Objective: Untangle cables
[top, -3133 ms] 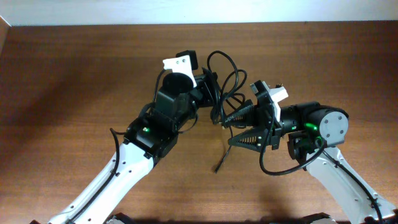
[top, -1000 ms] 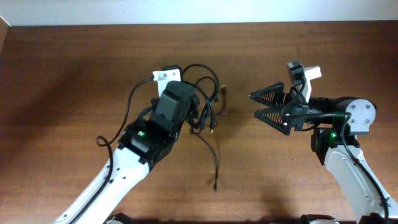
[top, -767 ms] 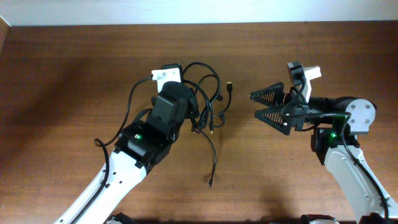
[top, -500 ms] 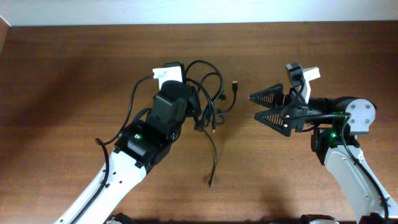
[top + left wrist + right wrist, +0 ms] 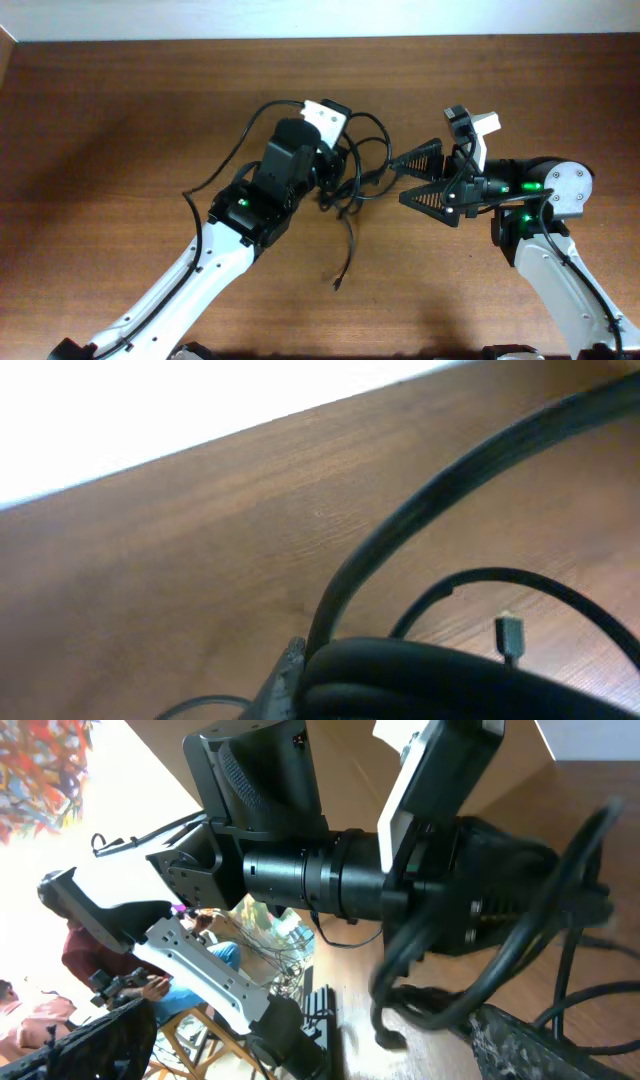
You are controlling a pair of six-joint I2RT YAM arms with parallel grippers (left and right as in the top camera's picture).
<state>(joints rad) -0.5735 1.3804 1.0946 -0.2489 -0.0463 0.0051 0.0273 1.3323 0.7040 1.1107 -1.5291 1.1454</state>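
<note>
The black cables hang in a tangled bunch of loops between the two arms. One loose tail trails down onto the table and ends in a plug. My left gripper is shut on the bunch and holds it up. In the left wrist view the thick bundle fills the bottom by my fingertip, with a small plug hanging beyond. My right gripper is open, and its tips reach the right side of the loops. In the right wrist view the loops lie just above my lower right finger.
The brown wooden table runs to a white wall along its far edge. The left arm's own thicker black wire arcs out to its left. The right arm's body stands at the right.
My left gripper has swung right with the cable bunch, toward the right gripper. The right gripper has shifted left and a little down to meet the loops. The trailing tail stayed on the table.
</note>
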